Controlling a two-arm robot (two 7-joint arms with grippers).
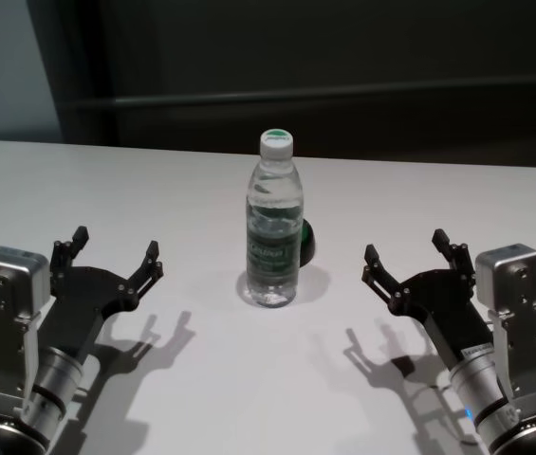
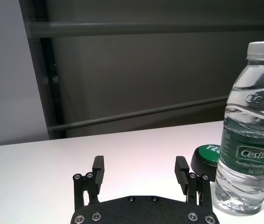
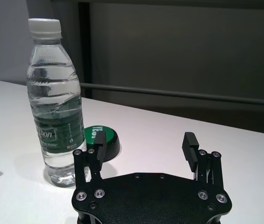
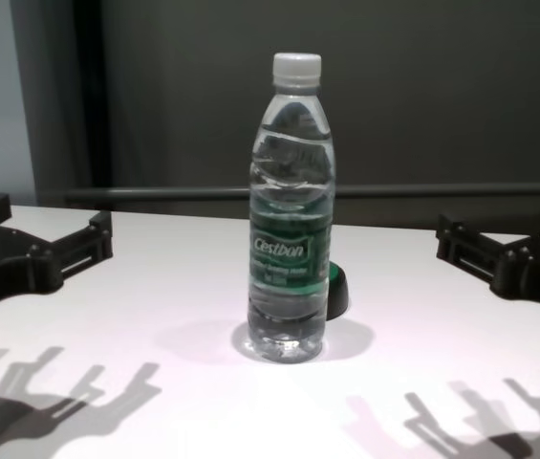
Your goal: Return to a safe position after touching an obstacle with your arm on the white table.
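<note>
The obstacle, a tall clear water bottle [image 1: 274, 227] with a white cap and green Cestbon label, stands upright mid-table on the white table [image 1: 154, 190]. It also shows in the left wrist view [image 2: 248, 135], the right wrist view [image 3: 54, 107] and the chest view [image 4: 291, 210]. My left gripper [image 1: 114, 254] is open and empty, to the left of the bottle and apart from it. My right gripper [image 1: 408, 252] is open and empty, to the right of the bottle and apart from it. Both hover low over the table.
A small black-and-green dome [image 1: 307, 242] sits just behind and right of the bottle, also in the chest view [image 4: 338, 290]. A dark wall with a rail [image 1: 343, 90] runs behind the table's far edge.
</note>
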